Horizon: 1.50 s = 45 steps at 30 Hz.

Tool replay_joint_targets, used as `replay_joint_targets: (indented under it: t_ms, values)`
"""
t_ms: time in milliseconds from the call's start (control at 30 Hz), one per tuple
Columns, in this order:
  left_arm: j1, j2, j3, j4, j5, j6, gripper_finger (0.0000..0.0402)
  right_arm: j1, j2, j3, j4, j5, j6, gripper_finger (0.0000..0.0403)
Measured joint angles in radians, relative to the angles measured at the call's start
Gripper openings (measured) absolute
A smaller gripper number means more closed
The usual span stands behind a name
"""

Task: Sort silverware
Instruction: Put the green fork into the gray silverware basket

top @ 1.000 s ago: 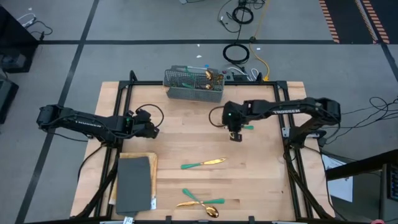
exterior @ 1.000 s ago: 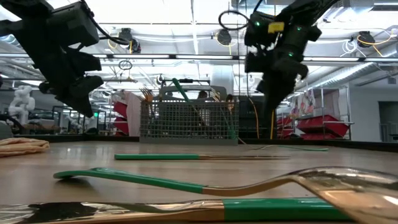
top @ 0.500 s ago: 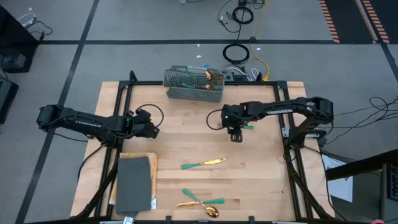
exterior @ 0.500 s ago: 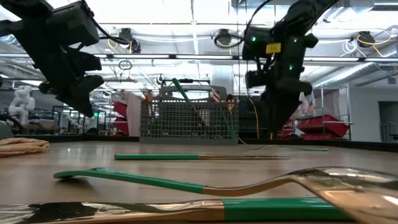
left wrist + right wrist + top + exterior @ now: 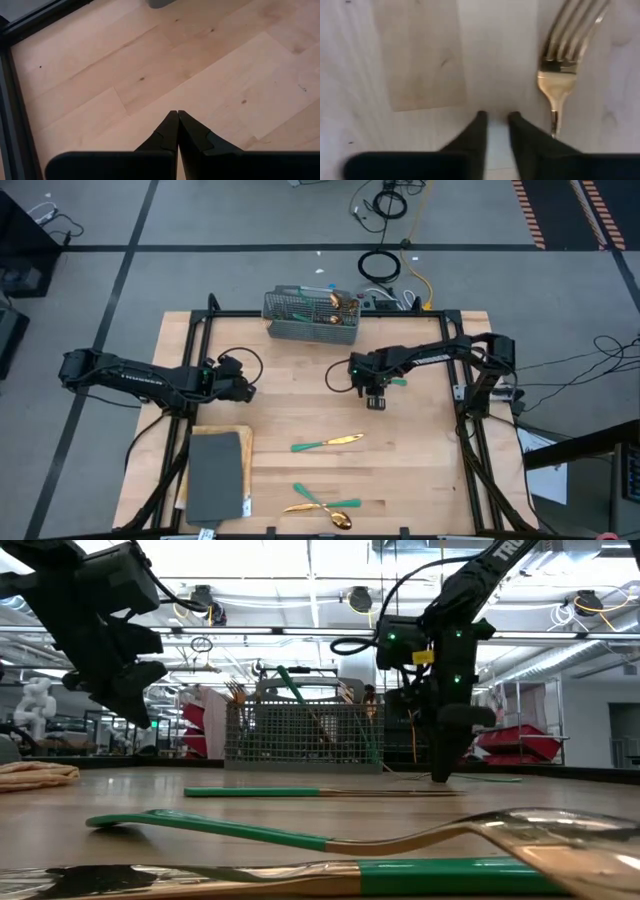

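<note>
On the wooden table (image 5: 300, 405) lie four loose pieces of silverware. One is a fork (image 5: 565, 65) with a shiny gold head and thin tines; it lies flat just beside the right gripper (image 5: 375, 402), near the middle of the table toward the right side. In the high view only its green handle end (image 5: 398, 383) peeks out from under the arm. A second piece (image 5: 328, 443) lies alone nearer the front, with a gold head and a slim green handle. Two more (image 5: 322, 505) lie crossed over each other at the front edge, one of them a spoon with a round gold bowl.

More pieces stand in the grey wire-mesh basket (image 5: 311, 318) at the back of the table; they are too bunched to count.

Both arms are dark. The right gripper is down at the table, and its two pointed fingers (image 5: 475, 132) stand a little apart with nothing between them; the fork is beside them, not held. The left gripper (image 5: 177, 116) hangs above bare wood on the left side, its fingers pressed together, holding nothing.

A flat grey pad (image 5: 215, 475) lies on a tan cloth at the front left corner.
</note>
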Motion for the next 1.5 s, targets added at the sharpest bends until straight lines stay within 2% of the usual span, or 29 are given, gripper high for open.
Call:
replay_joint_targets:
  t_ms: [33, 100, 400, 533, 700, 1000, 1100, 1233, 1300, 1367, 1433, 1500]
  values:
    - [0.000, 0.000, 0.000, 0.000, 0.000, 0.000, 0.0011, 0.000, 0.000, 0.000, 0.001, -0.005, -0.001, 0.0038]
    - [0.000, 0.000, 0.000, 0.000, 0.000, 0.002, 0.0011, 0.001, -0.005, -0.003, 0.005, -0.005, 0.000, 0.0012]
    - [0.000, 0.000, 0.000, 0.000, 0.000, 0.003, 0.0011, 0.030, -0.111, -0.014, 0.032, 0.042, 0.001, 0.0000]
    - [0.000, 0.000, 0.000, 0.000, 0.000, 0.006, 0.0011, 0.033, -0.191, -0.013, 0.032, 0.021, 0.001, 0.0004]
    - [0.000, 0.000, 0.000, 0.000, 0.000, 0.006, 0.0011, 0.019, -0.263, -0.010, 0.037, -0.021, -0.024, 0.0047]
    - [0.000, 0.000, 0.000, 0.000, -0.001, 0.006, 0.0011, -0.041, -0.173, -0.011, 0.041, -0.035, -0.041, 0.0179]
    - [0.000, 0.000, 0.000, 0.000, -0.003, 0.006, 0.0011, -0.052, -0.122, -0.010, 0.055, -0.022, -0.046, 0.0201]
    - [0.000, 0.000, 0.000, 0.001, -0.014, 0.006, 0.0011, -0.074, -0.057, -0.006, 0.063, -0.028, -0.042, 0.0209]
    - [0.000, 0.000, 0.000, 0.000, -0.015, 0.006, 0.0011, -0.084, -0.031, -0.004, 0.063, -0.040, -0.036, 0.0204]
    - [0.000, 0.000, 0.000, 0.000, -0.015, 0.006, 0.0011, -0.085, -0.014, -0.003, 0.058, -0.044, -0.034, 0.0183]
    - [0.000, 0.000, 0.000, 0.000, -0.016, 0.006, 0.0011, -0.084, -0.008, -0.003, 0.055, -0.048, -0.033, 0.0139]
    - [0.000, 0.000, 0.000, 0.000, -0.019, 0.007, 0.0011, -0.083, -0.008, -0.004, 0.057, -0.053, -0.024, 0.0072]
